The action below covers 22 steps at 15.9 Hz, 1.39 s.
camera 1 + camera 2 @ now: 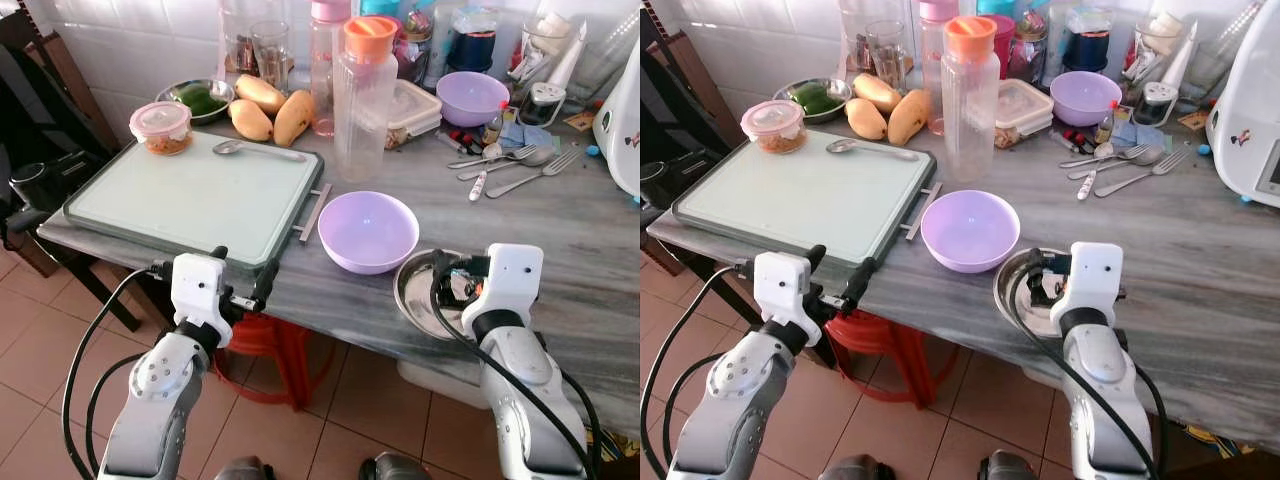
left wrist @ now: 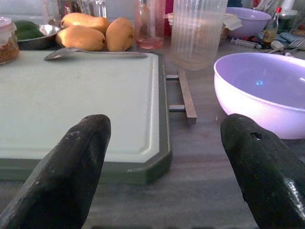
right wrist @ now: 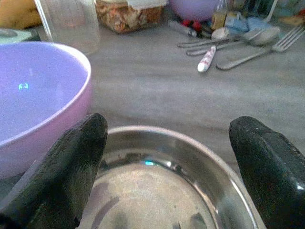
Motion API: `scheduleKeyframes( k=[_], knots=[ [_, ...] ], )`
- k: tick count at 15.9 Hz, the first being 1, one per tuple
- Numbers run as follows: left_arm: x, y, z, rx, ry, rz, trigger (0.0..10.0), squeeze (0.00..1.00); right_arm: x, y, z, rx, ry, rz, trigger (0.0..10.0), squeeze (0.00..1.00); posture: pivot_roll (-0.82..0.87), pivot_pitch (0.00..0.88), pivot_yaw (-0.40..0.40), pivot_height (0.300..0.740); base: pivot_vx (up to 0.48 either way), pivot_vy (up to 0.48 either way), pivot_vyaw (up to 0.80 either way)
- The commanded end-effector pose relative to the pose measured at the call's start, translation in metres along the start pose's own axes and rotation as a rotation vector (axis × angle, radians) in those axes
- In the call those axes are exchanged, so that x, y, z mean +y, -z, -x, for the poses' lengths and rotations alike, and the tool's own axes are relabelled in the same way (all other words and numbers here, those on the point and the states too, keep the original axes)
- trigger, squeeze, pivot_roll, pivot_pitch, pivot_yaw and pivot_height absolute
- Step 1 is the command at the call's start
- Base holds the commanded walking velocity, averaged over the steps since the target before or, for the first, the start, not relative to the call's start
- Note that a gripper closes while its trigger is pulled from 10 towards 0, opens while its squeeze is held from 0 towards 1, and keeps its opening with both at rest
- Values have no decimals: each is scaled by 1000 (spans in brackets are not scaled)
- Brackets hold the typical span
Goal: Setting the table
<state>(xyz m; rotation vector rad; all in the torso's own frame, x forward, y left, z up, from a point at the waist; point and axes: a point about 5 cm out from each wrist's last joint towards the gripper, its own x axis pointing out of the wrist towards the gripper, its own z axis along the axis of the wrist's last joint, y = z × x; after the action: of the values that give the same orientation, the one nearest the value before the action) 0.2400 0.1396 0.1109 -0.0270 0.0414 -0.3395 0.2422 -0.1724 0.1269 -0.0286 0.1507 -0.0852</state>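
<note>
We hold our right gripper (image 3: 167, 162) open over the round steel plate (image 1: 415, 295), at 4 o'clock from the lilac plastic bowl (image 1: 367, 230) on the grey counter (image 1: 560, 230), ready to lift it; our left gripper (image 2: 164, 157) gapes at the pale green tray (image 1: 190, 195)

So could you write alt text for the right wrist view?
The right claw, open, hovers over a steel bowl at the edge of a grey table, beside a lilac bowl. Forks and spoons lie farther back.

Two silver metal arms end in white boxy wrist housings, with thick black cables looping alongside each. The left hand (image 1: 240, 283) and right hand (image 3: 167, 176) each carry two long, rounded black fingers. Small round holes dot the left arm's silver shell.
</note>
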Motion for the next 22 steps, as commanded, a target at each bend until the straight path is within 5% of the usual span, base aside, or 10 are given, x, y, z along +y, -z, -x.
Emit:
scheduleKeyframes(
  k=[1,2,3,4,5,6,10,18,22],
  knots=[
    [-1,-1,-2,4,-19,-15,10000,0,3,-10,3,-64,-9,-1,10000,1000,14,0,41,740,0,0,0],
    [-1,-1,-2,1,-26,-18,10000,0,4,-13,4,-90,-10,-11,10000,1000,14,0,41,740,0,0,0],
    [1,0,-1,4,-56,-21,10000,0,6,-20,8,-160,-14,7,10000,812,12,0,39,740,0,0,0],
    [2,1,-1,12,-70,-25,10000,0,6,-23,9,-187,-9,12,10000,322,12,0,38,740,0,0,0],
    [3,2,-2,17,-76,-22,10000,0,6,-25,11,-212,-8,29,10000,67,9,0,37,740,0,0,0],
    [3,2,-2,17,-75,-20,10000,0,7,-25,11,-221,-10,37,10000,0,7,0,37,740,0,0,0],
    [0,-4,-13,-9,-86,-12,10000,0,9,-20,13,-234,-12,62,10000,0,-5,0,35,740,0,0,-241],
    [-1,-2,-14,-1,-90,-11,10000,0,9,-18,12,-239,-15,68,10000,0,-7,0,31,740,-91,0,-660],
    [-1,0,-13,6,-93,-12,10000,0,9,-16,11,-242,-16,72,10000,0,-9,0,32,740,-298,0,0]
  ],
)
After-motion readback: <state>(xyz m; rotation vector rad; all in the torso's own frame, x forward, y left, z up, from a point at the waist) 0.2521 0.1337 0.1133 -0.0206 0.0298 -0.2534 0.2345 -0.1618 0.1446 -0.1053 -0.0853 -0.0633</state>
